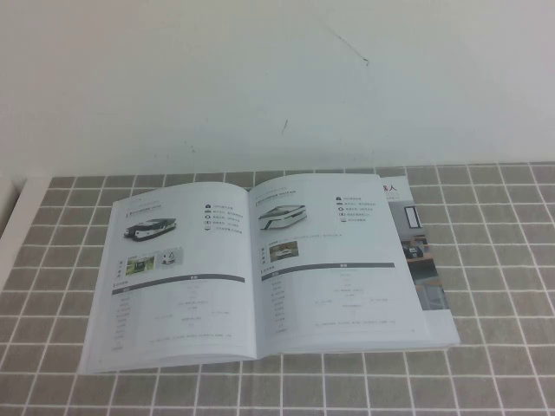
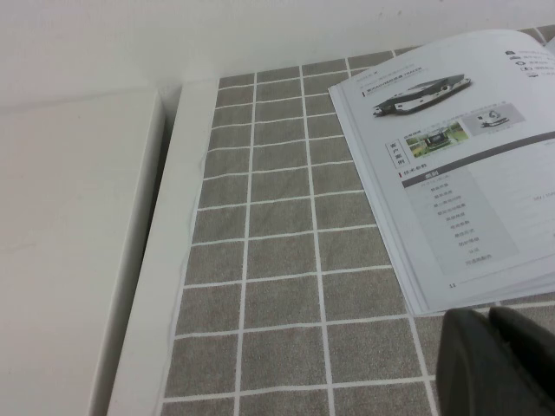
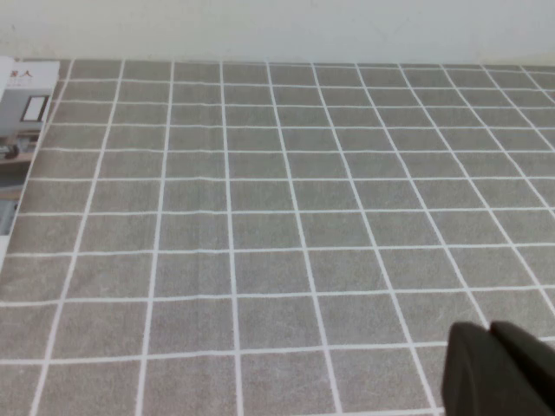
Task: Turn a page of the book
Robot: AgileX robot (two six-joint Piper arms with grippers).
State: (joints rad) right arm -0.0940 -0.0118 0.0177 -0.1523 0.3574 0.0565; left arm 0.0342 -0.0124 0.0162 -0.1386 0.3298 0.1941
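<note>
The book (image 1: 260,269) lies open and flat on the grey checked cloth in the middle of the high view. Its right-hand sheet, the page (image 1: 334,260), shows a white boat-like vehicle and lies flat. The left-hand sheet (image 1: 178,277) shows a dark-and-white boat. Neither arm shows in the high view. My left gripper (image 2: 490,325) is shut and empty, hovering just off the book's near left corner (image 2: 434,299). My right gripper (image 3: 490,334) is shut and empty over bare cloth, well to the right of the book's right edge (image 3: 22,113).
The grey checked cloth (image 1: 486,260) covers the table up to a white wall (image 1: 277,78) at the back. A white table border (image 2: 160,260) and a lower white surface (image 2: 61,243) run along the left side.
</note>
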